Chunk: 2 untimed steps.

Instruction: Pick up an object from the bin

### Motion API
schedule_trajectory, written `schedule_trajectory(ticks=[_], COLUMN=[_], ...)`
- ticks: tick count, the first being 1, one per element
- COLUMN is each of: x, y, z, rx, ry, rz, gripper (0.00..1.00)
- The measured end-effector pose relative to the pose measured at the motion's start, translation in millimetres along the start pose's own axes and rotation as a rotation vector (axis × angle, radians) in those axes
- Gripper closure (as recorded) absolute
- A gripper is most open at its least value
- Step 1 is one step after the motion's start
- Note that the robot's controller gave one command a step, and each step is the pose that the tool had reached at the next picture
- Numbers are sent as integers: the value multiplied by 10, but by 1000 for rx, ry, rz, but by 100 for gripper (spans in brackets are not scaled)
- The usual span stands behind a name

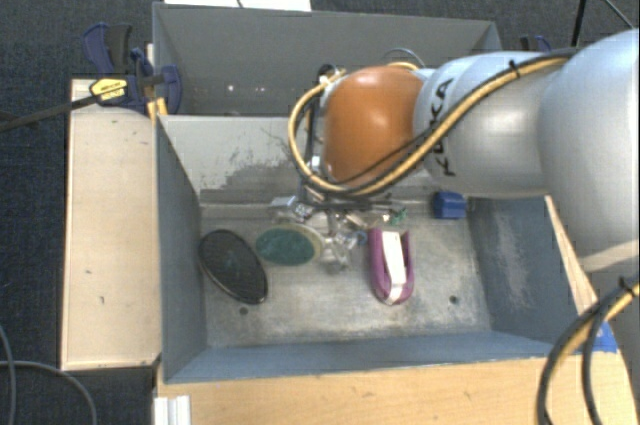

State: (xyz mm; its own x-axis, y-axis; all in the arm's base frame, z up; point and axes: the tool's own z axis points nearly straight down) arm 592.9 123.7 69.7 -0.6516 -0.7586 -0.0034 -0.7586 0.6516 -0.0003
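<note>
My gripper [337, 235] hangs low over the middle of the bin floor, partly hidden under the arm's orange cover. Just to its left lies a dark teal round disc [284, 247], whose right edge reaches the gripper. Just to its right lies a purple and white oblong thing [390, 265], lengthwise toward the front. Whether the gripper touches either one I cannot tell.
A black oval brush-like thing [232, 265] lies at the left of the bin floor by the left wall. A small blue block [449, 205] sits at the back right. The arm comes in from the right and covers the back of the bin.
</note>
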Motion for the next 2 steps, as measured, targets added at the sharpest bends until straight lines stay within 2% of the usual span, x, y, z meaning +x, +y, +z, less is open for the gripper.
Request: schedule_trajectory(ticks=[1,2], x=[-764,-753], y=[810,793], z=[-12,-13], rx=[-1,-1], ry=[-1,0], rz=[-308,-299], gripper=[0,100])
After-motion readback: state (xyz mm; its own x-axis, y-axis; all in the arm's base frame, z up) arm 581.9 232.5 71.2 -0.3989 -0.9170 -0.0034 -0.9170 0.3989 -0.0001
